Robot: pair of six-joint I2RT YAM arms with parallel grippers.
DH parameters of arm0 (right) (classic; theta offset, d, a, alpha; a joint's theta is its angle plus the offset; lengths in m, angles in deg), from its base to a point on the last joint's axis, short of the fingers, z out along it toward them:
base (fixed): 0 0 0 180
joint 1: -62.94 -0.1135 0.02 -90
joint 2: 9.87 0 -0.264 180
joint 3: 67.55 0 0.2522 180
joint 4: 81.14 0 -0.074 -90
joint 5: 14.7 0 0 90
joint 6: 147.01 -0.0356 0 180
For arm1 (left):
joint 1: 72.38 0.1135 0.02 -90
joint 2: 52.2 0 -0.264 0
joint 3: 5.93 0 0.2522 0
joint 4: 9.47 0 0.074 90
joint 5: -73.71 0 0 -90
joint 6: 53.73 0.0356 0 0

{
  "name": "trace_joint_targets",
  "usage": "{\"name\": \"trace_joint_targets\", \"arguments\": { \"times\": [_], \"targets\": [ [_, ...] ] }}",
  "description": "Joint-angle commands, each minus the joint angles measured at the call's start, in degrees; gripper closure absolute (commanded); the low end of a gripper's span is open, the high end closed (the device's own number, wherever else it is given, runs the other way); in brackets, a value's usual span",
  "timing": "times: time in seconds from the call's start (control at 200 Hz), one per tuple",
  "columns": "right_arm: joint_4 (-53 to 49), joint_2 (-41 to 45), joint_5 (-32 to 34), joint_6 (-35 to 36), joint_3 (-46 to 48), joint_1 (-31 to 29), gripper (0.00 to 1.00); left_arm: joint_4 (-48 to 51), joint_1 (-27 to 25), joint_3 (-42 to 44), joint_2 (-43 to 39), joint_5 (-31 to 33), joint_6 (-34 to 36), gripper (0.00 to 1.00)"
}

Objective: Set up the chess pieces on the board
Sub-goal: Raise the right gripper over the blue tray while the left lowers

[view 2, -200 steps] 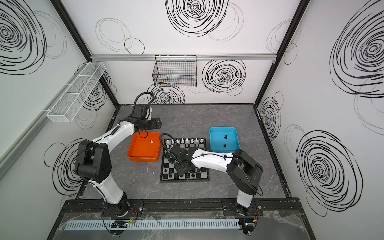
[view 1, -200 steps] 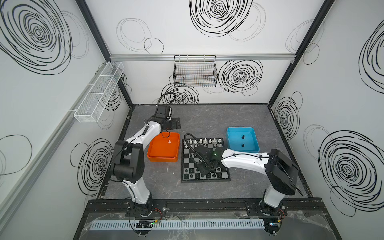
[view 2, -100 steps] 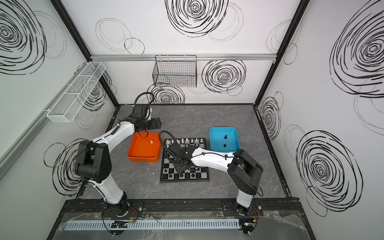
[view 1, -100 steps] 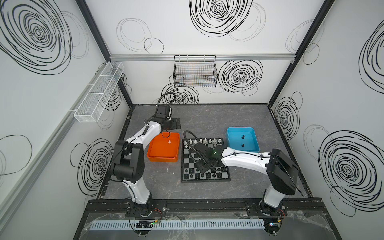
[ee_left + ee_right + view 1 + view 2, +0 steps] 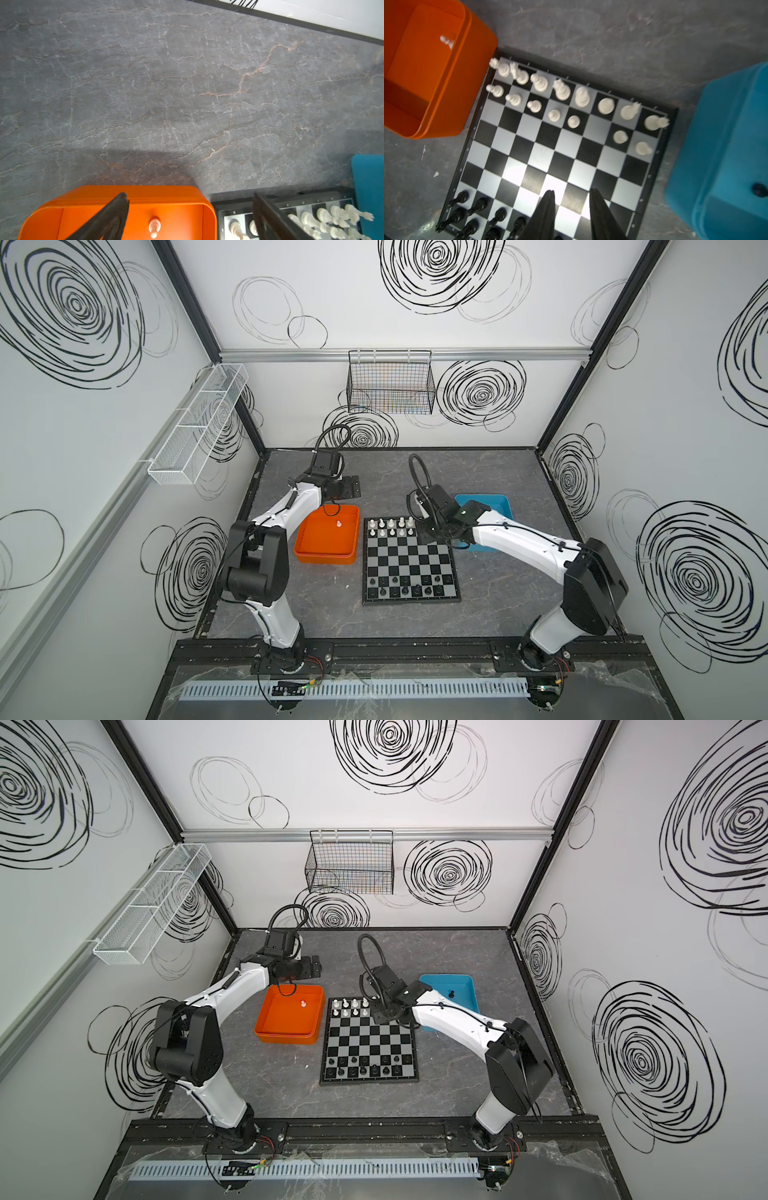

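The board (image 5: pixel 409 556) lies mid-table, with white chess pieces (image 5: pixel 392 527) on its two far rows and black chess pieces (image 5: pixel 409 587) on its two near rows. One white piece (image 5: pixel 339 524) lies in the orange tray (image 5: pixel 324 551) and shows in the left wrist view (image 5: pixel 154 227). Two black pieces sit in the blue tray (image 5: pixel 465 986). My left gripper (image 5: pixel 349 486) hovers behind the orange tray, wide open and empty (image 5: pixel 190 195). My right gripper (image 5: pixel 430 536) hangs over the board's far right part, open with nothing between its fingers (image 5: pixel 572 190).
A black wire basket (image 5: pixel 390 385) hangs on the back wall and a white mesh shelf (image 5: pixel 195 427) on the left wall. A small white scrap (image 5: pixel 347 586) lies on the table left of the board.
My right gripper has pulled back from the board's near middle, by the black rows, toward its far right side, and its jaws have parted. The left arm has not moved.
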Motion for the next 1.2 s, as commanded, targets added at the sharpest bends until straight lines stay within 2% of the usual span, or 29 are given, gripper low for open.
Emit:
{"name": "trace_joint_targets", "arguments": {
  "times": [0.0, 0.035, 0.11, 0.225, 0.285, 0.74, 0.841, 1.061, 1.196],
  "targets": [
    [2.79, 3.40, 0.68, 2.89, -0.68, 5.09, 0.59, 3.89, 0.68, -1.66, 0.91, 3.17, -2.92, 0.04],
    [3.26, 3.75, 0.35, 3.40, -0.81, 6.71, 0.52, 4.51, 1.07, -1.41, 0.77, 3.15, -3.59, 0.04],
    [4.18, 4.40, 0.51, 4.64, -1.12, 9.27, 0.31, 5.60, 1.81, -0.62, 0.23, 3.23, -4.34, 0.04],
    [4.98, 4.98, 3.22, 6.20, -1.37, 11.28, 0.14, 7.49, 2.54, 0.15, -0.90, 4.50, -4.46, 0.04],
    [5.69, 5.35, 4.39, 6.87, -1.01, 12.14, 0.00, 7.92, 2.88, 0.83, -1.38, 5.04, -4.15, 0.04],
    [7.30, 4.64, 2.20, 6.92, 1.29, 16.25, 0.00, 7.84, 3.34, 5.57, -0.92, 5.08, -4.20, 0.04],
    [7.32, 4.04, 1.15, 6.61, 1.48, 16.74, 0.00, 8.63, 3.29, 5.48, -0.55, 7.23, -5.11, 0.04],
    [4.51, 2.55, -0.30, 6.32, 0.81, 17.65, 0.00, 8.99, 3.17, 5.83, 0.68, 7.54, -5.91, 0.00],
    [4.45, 2.78, -0.18, 6.25, 2.71, 18.11, 0.00, 8.97, 2.73, 5.83, 1.83, 7.02, -6.25, 0.07]
  ]
}}
